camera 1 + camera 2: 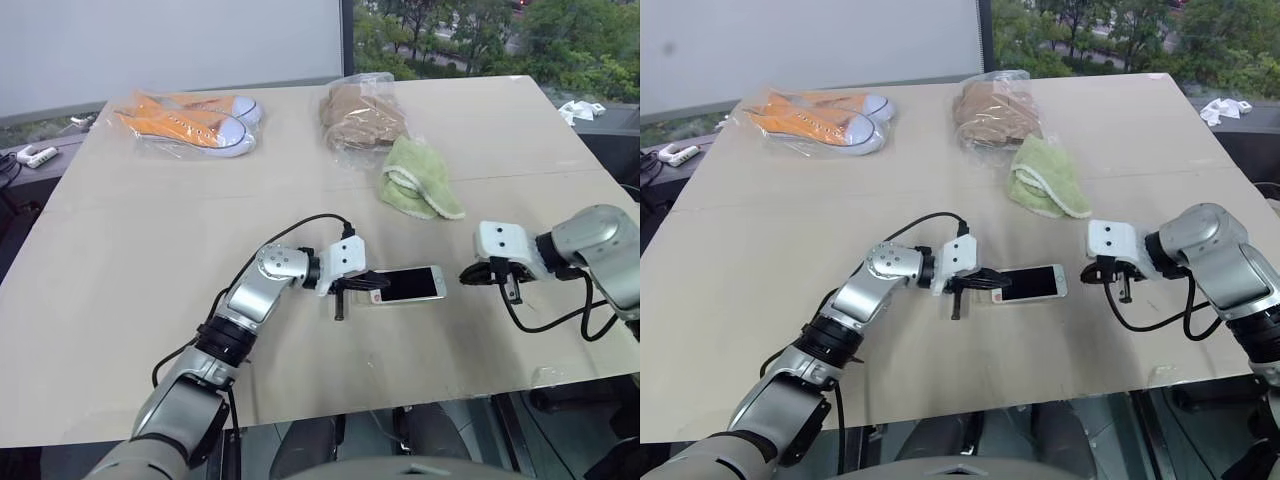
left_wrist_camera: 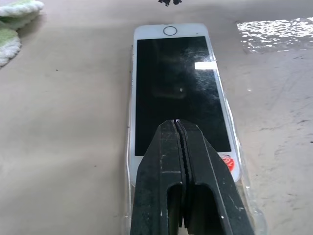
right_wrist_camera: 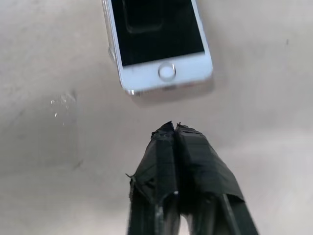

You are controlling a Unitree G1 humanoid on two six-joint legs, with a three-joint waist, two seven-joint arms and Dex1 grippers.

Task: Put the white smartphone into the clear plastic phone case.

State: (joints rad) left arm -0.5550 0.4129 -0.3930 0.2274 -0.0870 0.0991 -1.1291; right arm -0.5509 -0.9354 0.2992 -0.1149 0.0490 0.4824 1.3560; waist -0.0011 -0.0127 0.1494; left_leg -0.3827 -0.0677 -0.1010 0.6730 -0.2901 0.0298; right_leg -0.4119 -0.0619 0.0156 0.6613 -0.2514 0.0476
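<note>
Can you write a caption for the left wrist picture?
Shut left gripper resting on the white smartphone lying in its clear case.

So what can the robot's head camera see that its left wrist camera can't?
The left eye view takes in the orange sneakers in their bag, a bagged tan bundle, the right gripper shut a little way off the phone's end, and the table edge. The left wrist view gives the close-up: the home button, the red mark, and the clear plastic phone case as a thin rim around the phone. Both show the white smartphone, the shut left gripper over it and the green cloth.
</note>
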